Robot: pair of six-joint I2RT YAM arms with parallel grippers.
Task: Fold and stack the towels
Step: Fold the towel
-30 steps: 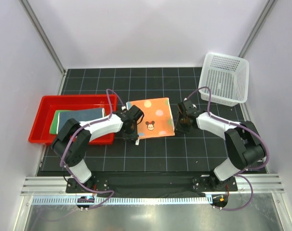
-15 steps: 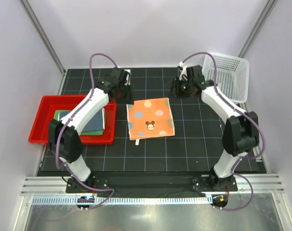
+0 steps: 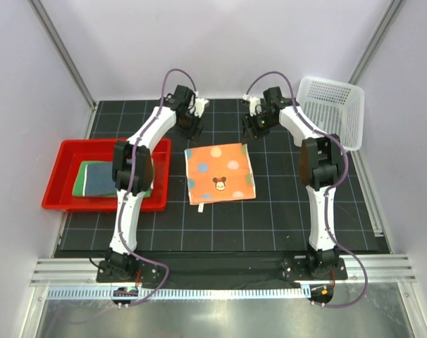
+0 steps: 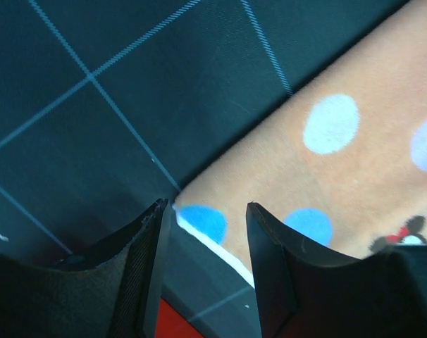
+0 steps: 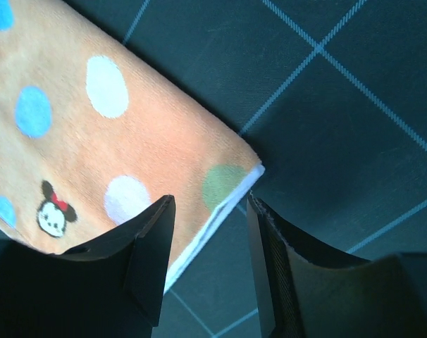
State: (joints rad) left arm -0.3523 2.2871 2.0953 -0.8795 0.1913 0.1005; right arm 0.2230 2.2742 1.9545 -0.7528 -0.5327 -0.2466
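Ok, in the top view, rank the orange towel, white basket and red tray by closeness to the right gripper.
From the right gripper:
1. orange towel, mat centre, its far corner right by the fingers.
2. white basket, back right.
3. red tray, far left.

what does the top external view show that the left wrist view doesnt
Only top external: the green towel and dark blue towel lying in the red tray, the white mesh basket, and the right pincer. Both: the left pincer standing open over the orange dotted towel's white-edged corner, and that towel on the black grid mat.
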